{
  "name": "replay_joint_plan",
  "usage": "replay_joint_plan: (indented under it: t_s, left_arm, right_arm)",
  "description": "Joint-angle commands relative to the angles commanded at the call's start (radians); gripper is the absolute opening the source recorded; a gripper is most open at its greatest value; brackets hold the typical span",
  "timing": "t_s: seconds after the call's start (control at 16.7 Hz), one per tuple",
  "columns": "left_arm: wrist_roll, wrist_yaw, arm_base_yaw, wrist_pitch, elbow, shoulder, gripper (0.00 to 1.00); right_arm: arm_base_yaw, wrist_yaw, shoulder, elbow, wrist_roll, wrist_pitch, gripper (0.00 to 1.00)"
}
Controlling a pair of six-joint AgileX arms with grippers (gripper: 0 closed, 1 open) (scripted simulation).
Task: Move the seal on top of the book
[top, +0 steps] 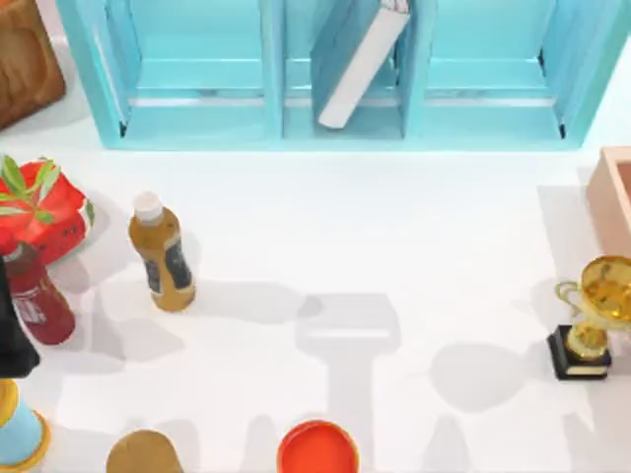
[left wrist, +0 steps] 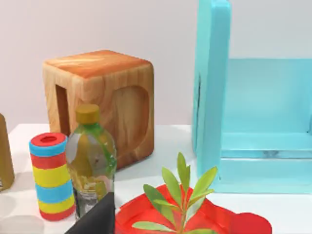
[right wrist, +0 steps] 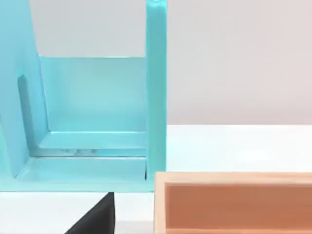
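The book (top: 353, 49), teal-blue with white page edges, leans tilted in the middle compartment of the turquoise shelf unit (top: 207, 79) at the back of the table. The seal is out of view. A dark part of my left gripper (left wrist: 95, 219) shows at the edge of the left wrist view, near a red planter (left wrist: 195, 222). A dark part of my right gripper (right wrist: 95, 217) shows in the right wrist view, beside a pink open box (right wrist: 234, 204) and facing the shelf's right end.
On the left stand a wooden block (top: 25, 59), a red planter with a green plant (top: 44, 207), a red bottle (top: 37, 301) and a yellow-brown bottle (top: 163, 254). A gold trophy (top: 596, 315) and the pink box (top: 613, 192) are on the right. An orange-red disc (top: 316, 448) and a tan rounded object (top: 143, 453) sit at the front edge.
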Motion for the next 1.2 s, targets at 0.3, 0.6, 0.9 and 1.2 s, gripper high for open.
replay_joint_plan:
  t_s: [0.3,0.6,0.9,1.2]
  left_arm:
    - [0.0,0.0,0.0,0.0,0.0,0.0,1.0]
    - [0.0,0.0,0.0,0.0,0.0,0.0,1.0]
    - [0.0,0.0,0.0,0.0,0.0,0.0,1.0]
    - [0.0,0.0,0.0,0.0,0.0,0.0,1.0]
  right_arm:
    - [0.025,0.014,0.061,0.032,0.008,0.037,1.0]
    - [0.135,0.091,0.364,0.177,0.046,0.207,1.0]
    - [0.29,0.228,0.837,0.405,0.119,0.458,1.0]
    - [0.455,0.397,1.381,0.675,0.218,0.719,1.0]
